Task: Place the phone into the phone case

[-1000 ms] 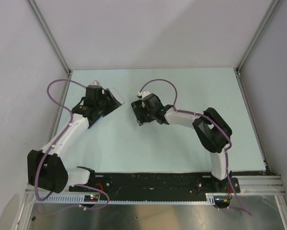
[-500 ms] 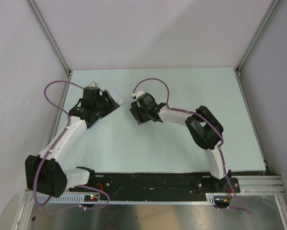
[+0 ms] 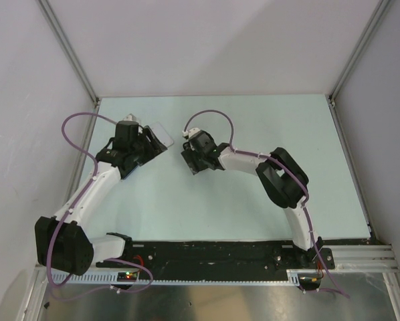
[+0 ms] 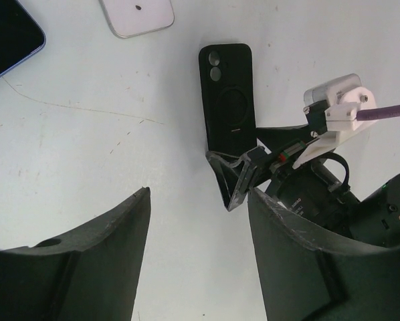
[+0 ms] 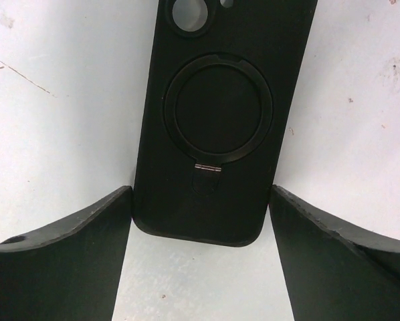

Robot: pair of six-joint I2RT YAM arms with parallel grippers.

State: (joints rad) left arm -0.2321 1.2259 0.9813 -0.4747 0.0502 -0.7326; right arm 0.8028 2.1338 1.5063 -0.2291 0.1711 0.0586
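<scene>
A little left of the middle of the pale counter [image 3: 267, 127], the two arms reach inward so that their end effectors sit near each other. The black phone case [image 5: 220, 120] lies flat on the counter with its back up, showing a camera cut-out at one end and a circular ring stand in the middle. The right end effector [image 5: 201, 200] is spread wide, and its two dark fingers [image 5: 59, 254] flank the case's lower end, one on each side. They sit just beside its edges, and I cannot tell whether either one touches (no grip is visible). The left end effector [image 4: 198, 221] is also spread and holds nothing. It hangs over bare counter with the case and the right arm's fingertips ahead of it. The phone [image 4: 9, 33] lies apart from the case at the top left corner of the left wrist view, only partly in frame, with a dark screen and a blue edge. A white object [image 4: 136, 15] with rounded corners and a small dark dot rests between the phone and the case, touching neither.
</scene>
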